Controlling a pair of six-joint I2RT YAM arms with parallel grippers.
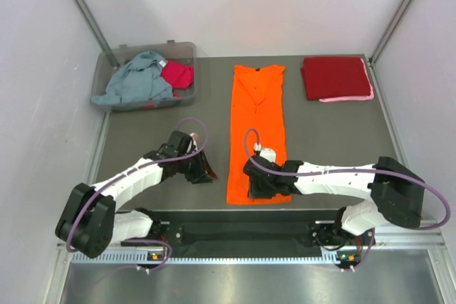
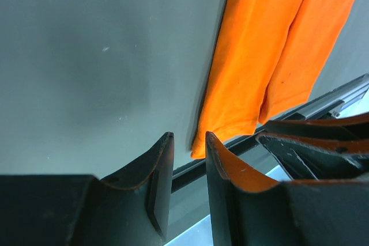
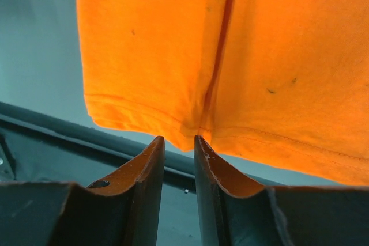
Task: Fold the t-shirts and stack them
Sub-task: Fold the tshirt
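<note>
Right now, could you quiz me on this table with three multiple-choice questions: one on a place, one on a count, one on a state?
1. Where is the folded dark red cloth t-shirt?
A. near left corner
B. table middle
C. far right corner

2. How many t-shirts show in the clear plastic bin?
A. two
B. none
C. five

3. How does the bright orange cloth t-shirt lie?
A. balled up
B. flat, folded into a long strip
C. hanging in the air

Answers:
1 C: it sits there on a pink one.
2 A: a grey-blue one and a magenta one.
3 B: it stretches along the middle of the grey table.
</note>
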